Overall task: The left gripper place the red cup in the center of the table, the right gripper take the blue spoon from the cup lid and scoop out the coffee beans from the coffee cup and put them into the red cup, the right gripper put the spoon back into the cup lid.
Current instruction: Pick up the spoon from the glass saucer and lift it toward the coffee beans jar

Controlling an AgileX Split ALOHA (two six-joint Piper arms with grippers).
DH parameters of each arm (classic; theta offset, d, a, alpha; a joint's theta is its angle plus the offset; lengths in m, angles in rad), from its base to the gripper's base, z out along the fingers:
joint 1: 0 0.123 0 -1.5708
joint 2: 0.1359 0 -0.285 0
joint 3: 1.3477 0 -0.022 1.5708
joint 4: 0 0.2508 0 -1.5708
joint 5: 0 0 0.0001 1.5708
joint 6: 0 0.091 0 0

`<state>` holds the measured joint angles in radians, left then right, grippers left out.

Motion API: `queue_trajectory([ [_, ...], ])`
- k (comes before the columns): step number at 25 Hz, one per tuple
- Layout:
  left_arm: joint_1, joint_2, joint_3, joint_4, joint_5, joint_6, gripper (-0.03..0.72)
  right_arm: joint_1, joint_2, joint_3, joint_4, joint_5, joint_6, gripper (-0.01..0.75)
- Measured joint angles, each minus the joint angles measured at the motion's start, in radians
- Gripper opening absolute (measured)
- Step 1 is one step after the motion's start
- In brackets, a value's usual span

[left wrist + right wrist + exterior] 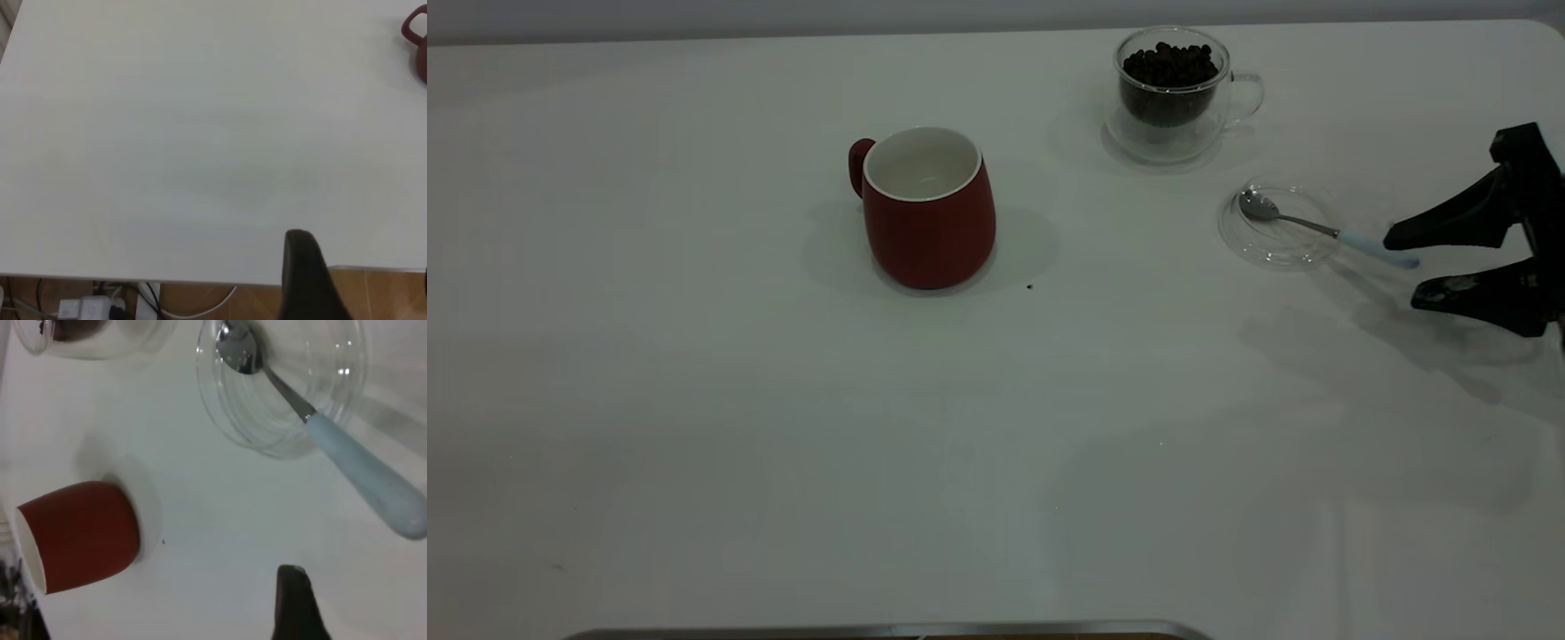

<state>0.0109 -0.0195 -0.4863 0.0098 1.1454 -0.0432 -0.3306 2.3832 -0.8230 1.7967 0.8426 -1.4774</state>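
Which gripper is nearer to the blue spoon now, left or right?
Right. The right gripper is open beside the blue spoon handle's end. The left gripper is by the table edge, far away.

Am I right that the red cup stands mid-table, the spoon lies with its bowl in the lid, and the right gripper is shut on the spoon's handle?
Not quite. In the exterior view the right gripper is open, its jaws apart beside the handle's tip, not shut on it. The rest holds: the red cup stands mid-table, and the spoon lies with its bowl in the lid.
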Motion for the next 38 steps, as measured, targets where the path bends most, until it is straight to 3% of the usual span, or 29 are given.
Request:
queue_trajectory([
  [20,0.0,0.0,0.0,0.0,0.0,-0.001,0.482,0.027,0.104,-0.148,-0.001,0.057,0.011,0.51],
  [38,0.0,0.0,0.0,0.0,0.0,0.001,0.482,0.033,0.126,-0.15,-0.005,0.08,0.031,0.479],
])
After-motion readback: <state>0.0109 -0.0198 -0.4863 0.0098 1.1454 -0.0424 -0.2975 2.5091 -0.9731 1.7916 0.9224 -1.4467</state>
